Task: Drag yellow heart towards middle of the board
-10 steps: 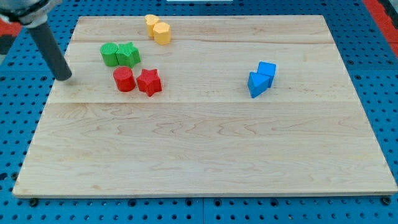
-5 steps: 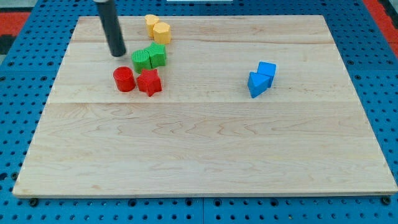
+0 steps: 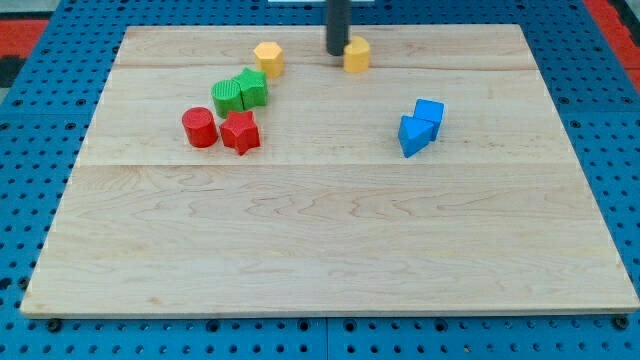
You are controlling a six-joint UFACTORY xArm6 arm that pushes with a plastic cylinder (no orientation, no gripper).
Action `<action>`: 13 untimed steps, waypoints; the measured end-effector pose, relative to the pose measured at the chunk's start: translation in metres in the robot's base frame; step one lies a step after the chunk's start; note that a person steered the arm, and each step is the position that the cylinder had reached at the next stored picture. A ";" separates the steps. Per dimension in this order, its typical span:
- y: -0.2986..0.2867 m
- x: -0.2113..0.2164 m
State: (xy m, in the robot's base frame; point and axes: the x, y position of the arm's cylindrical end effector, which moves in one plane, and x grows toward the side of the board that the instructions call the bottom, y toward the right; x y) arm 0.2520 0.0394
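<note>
My tip (image 3: 336,52) touches the board near the view's top centre. A small yellow block (image 3: 356,54), which seems to be the heart, sits right against the tip's right side. A second yellow block (image 3: 268,58), hexagon-like, lies to the left of the tip, apart from it. The rod rises out of the view's top edge.
Two green blocks (image 3: 238,93) touch each other left of centre, just below the hexagon-like yellow block. A red cylinder (image 3: 199,128) and a red star (image 3: 240,131) sit side by side below them. Two blue blocks (image 3: 420,126) touch at the right. The wooden board (image 3: 320,250) lies on a blue pegboard.
My tip swept from the left edge to the view's top centre. The green pair shifted right. One yellow block slid far right with the tip; the other moved slightly.
</note>
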 end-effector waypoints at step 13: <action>0.008 0.028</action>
State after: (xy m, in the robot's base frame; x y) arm 0.2803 0.0475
